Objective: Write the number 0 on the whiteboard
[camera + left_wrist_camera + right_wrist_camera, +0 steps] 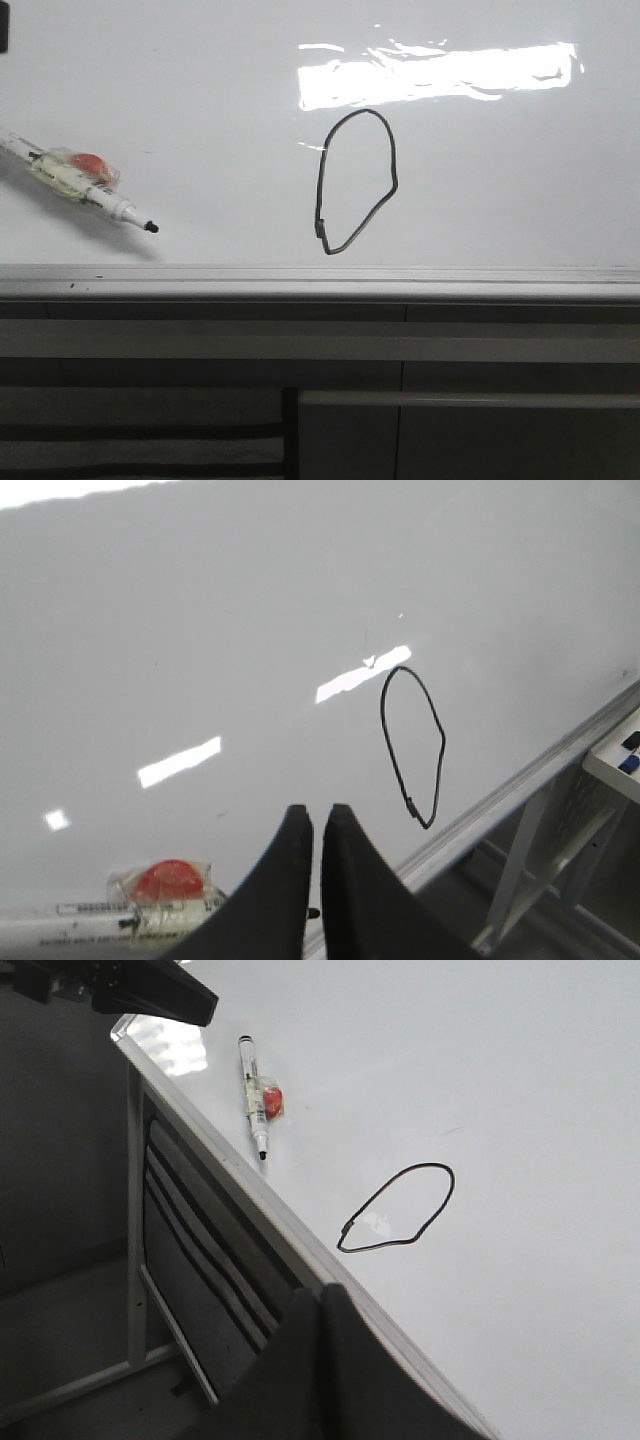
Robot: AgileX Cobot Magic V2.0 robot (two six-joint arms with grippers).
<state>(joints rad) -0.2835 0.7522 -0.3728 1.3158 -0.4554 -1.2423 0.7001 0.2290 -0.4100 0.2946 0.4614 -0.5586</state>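
Now, here is what you have in front of you.

Whiteboard: the whiteboard (180,90) lies flat and fills the far part of your front view; its grey metal rail (320,283) runs across the near edge, left to right.

Number 0: the number 0 (356,182) is a thin black closed loop near the middle of the board, rounded at its far end and pinched to a point at the near left corner. You can see it just short of the rail, not touching it. A bright rectangular glare (436,75) sits just beyond its far end.

Marker: the marker (82,180) lies on the board well to the left of the loop, uncapped, with its black tip (151,228) pointing toward the near right. A clear wrap with a red-orange patch (90,164) is around its middle.

Left gripper: your left gripper (317,825) hangs above the board with its two black fingers (289,870) almost together, a narrow slit between them, and nothing held. The marker (120,915) lies on the board just beside the fingers, apart from them.

Right gripper: your right gripper (318,1305) is out of your front view, off to the right, its dark fingers pressed together with nothing between them.

Frame: grey shelving bars (140,432) show below the rail, at the near left.
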